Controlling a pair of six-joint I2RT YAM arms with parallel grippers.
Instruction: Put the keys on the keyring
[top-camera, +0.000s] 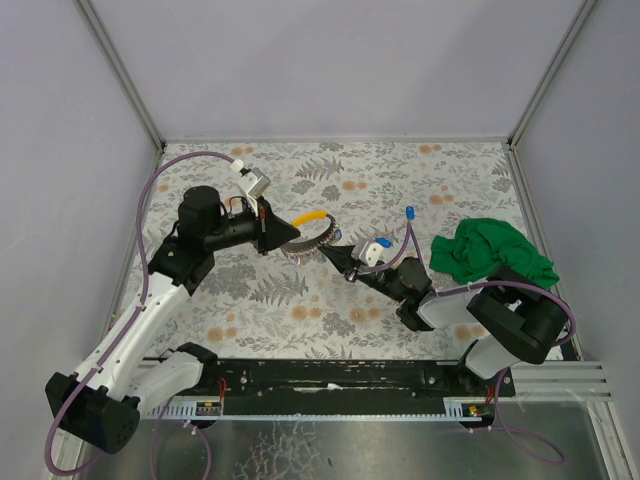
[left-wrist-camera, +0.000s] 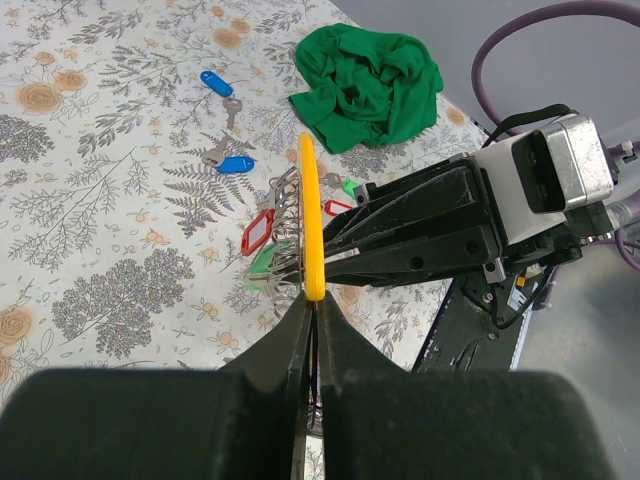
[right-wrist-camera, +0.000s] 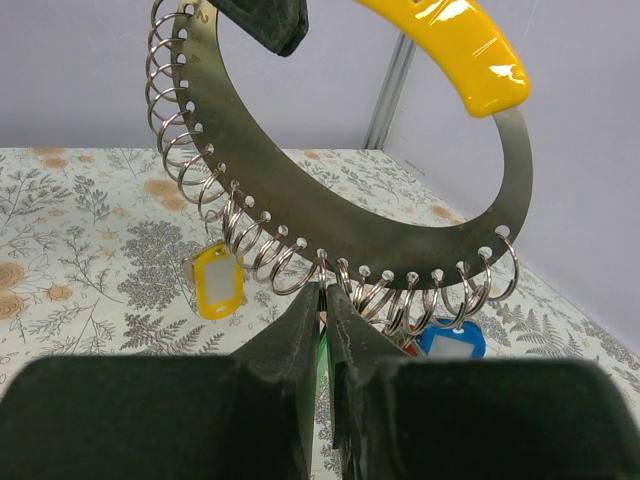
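Left end effector (left-wrist-camera: 313, 305): closed on the keyring (right-wrist-camera: 300, 215). It grips the ring near one end of the yellow handle (right-wrist-camera: 455, 50) and holds it on edge above the worktop (top-camera: 300, 180).

Right end effector (right-wrist-camera: 326, 295): the jaws are almost together, with only a narrow gap. The tips are at the lower edge of the metal band, among the small split rings. A sliver of green shows in the gap, but I cannot tell if something is really pinched there.

Keyring: a flat metal arc with a row of small rings along its outer edge. It is in the air between the two arms, not resting on anything.

Already hanging: a yellow tag (right-wrist-camera: 213, 283), a blue tag (right-wrist-camera: 452, 340) and a red tag (left-wrist-camera: 257, 236) hang from the small rings (some green ones also, partly hidden).

Keys not on the ring: two blue-tagged keys (left-wrist-camera: 233, 162) lie flat on the worktop, apart from the keyring, on the side of the green cloth (left-wrist-camera: 368, 78).

Progress: in my judgement the task is partly done. Several tags are on the ring, and at least the two blue-tagged keys remain to be picked up and threaded.

Step in hand: it seems the right arm works at one small ring, while the left arm only holds the keyring steady.
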